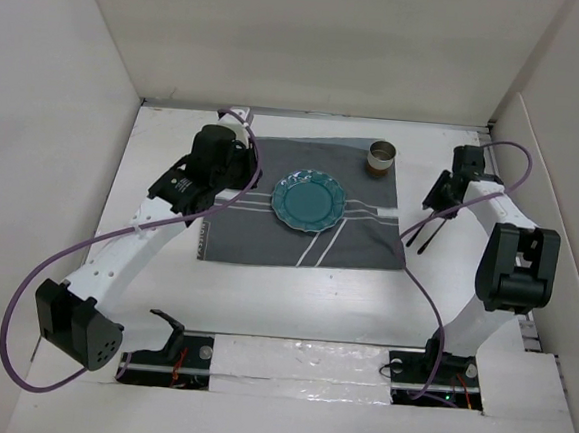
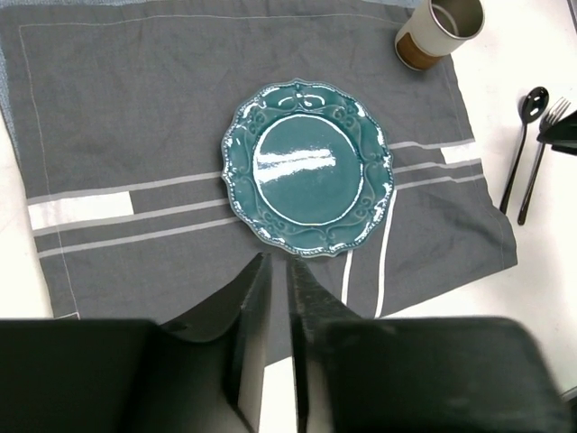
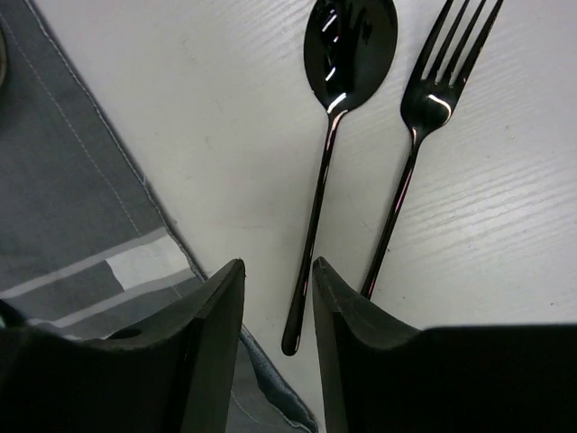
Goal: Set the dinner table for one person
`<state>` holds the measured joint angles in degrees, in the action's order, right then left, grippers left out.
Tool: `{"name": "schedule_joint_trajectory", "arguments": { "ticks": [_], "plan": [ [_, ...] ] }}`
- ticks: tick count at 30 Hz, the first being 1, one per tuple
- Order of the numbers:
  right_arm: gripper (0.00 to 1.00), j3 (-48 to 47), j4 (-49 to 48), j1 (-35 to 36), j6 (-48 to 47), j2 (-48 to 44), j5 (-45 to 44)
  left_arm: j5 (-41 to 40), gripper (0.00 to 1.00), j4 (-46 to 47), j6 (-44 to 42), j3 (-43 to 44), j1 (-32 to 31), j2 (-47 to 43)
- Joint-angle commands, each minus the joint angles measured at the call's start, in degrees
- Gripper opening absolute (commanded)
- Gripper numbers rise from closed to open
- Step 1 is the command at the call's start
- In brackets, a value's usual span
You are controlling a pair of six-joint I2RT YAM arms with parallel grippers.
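Note:
The white dinner table (image 1: 293, 297) carries a dark grey striped placemat (image 1: 258, 234) with a teal scalloped plate (image 1: 308, 199) at its middle. A black spoon (image 3: 320, 189) and a black fork (image 3: 415, 153) lie side by side on the bare table, just right of the placemat. My right gripper (image 3: 277, 262) is open and hovers over the spoon's handle end, without gripping it. My left gripper (image 2: 278, 260) is shut and empty, above the placemat beside the plate (image 2: 308, 167). The spoon (image 2: 519, 158) and fork (image 2: 539, 167) also show in the left wrist view.
A metal cup (image 1: 380, 158) with a brown band stands on the placemat's far right corner. White walls enclose the table on the left, back and right. Purple cables loop from both arms. The arm bases sit at the near edge.

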<state>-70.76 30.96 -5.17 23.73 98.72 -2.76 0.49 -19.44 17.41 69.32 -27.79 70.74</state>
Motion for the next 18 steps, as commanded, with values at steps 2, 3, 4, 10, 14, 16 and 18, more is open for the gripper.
{"name": "schedule_joint_trajectory", "arguments": {
  "ticks": [2,3,4,10,14,16,18],
  "plan": [
    [0.4,0.4,-1.9,0.1,-1.0,1.0,-1.7,0.8,0.12,2.0,-1.1,-1.0,-0.5,-1.9],
    [0.39,0.2,-1.6,0.1,-1.0,2.6,-1.7,0.8,0.13,2.2,-1.1,-1.2,-0.5,-2.0],
    [0.36,-0.2,-1.6,0.1,-1.2,3.3,-1.5,0.8,0.14,2.1,-1.1,-1.3,-0.5,-2.1],
    [0.32,-2.4,-0.8,0.1,-1.5,7.9,-2.7,0.9,0.15,2.3,-0.9,-2.0,-0.5,-2.4],
    [0.32,-5.5,0.9,0.1,-2.0,10.7,-4.0,1.1,0.15,2.8,-0.4,-2.4,-0.5,-2.7],
    [0.28,-6.0,1.2,0.1,-2.2,11.2,-4.1,1.1,0.15,2.8,-0.4,-2.5,-0.5,-2.7],
    [0.23,-7.2,2.3,0.1,-2.5,13.0,-3.9,0.9,0.15,2.9,-0.4,-2.6,-0.5,-2.8]
  ]
}}
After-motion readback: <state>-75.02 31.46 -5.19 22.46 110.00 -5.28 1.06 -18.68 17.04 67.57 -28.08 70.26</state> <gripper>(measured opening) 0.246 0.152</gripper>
